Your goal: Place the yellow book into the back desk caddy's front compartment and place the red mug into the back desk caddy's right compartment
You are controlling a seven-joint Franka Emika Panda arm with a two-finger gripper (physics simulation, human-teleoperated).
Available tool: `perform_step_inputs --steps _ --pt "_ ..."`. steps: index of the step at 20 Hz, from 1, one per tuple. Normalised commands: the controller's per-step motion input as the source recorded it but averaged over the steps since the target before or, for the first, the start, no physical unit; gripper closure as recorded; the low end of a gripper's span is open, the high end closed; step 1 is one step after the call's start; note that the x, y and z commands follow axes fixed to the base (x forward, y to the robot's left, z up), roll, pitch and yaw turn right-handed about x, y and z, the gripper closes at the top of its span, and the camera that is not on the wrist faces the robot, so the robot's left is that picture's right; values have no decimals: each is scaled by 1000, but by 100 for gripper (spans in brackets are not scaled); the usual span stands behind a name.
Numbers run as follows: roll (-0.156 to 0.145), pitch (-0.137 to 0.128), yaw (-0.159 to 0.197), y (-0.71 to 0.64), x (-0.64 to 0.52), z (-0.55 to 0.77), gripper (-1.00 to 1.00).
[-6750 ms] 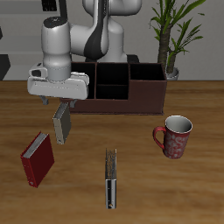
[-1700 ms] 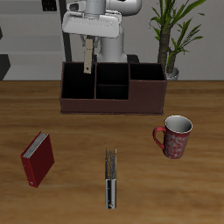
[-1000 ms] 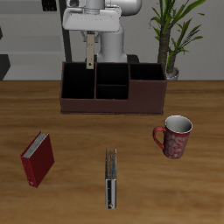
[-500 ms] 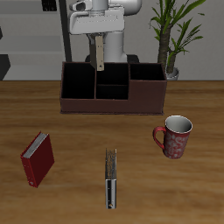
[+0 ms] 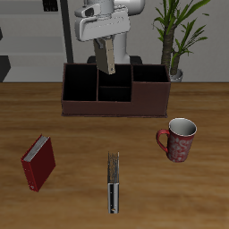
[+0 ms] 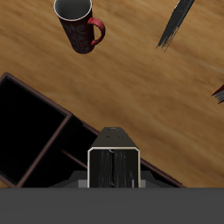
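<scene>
My gripper [image 5: 105, 41] hangs above the back desk caddy [image 5: 89, 106] and is shut on the yellow book [image 5: 107, 56]. The book dangles slightly tilted, its lower end just over the caddy's small middle sections. In the wrist view the yellow book [image 6: 114, 166] shows end-on, with the caddy's dark sections [image 6: 31, 122] beneath. The front compartment [image 5: 114, 92] holds nothing. The right compartment [image 5: 150, 89] is the wide, taller-walled end. The red mug [image 5: 180, 139] stands upright on the table nearer the front edge, apart from the caddy, and also shows in the wrist view as the red mug [image 6: 79, 22].
A red book [image 5: 38, 163] stands on the table near the front. A dark book [image 5: 113, 182] stands on its edge in the middle front. A potted plant [image 5: 179, 36] stands behind the caddy's taller end.
The gripper has carried the yellow book sideways from over the caddy's far end section to above its middle. The book now hangs a little tilted.
</scene>
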Motion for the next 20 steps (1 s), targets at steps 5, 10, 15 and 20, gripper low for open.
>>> perform_step_inputs --steps 5,10,15,20 --pt "6 7 193 105 7 -21 100" --pt "-30 -16 128 4 -36 -36 100" --pt "-29 11 179 1 -32 2 100" --pt "-53 16 153 44 41 -58 100"
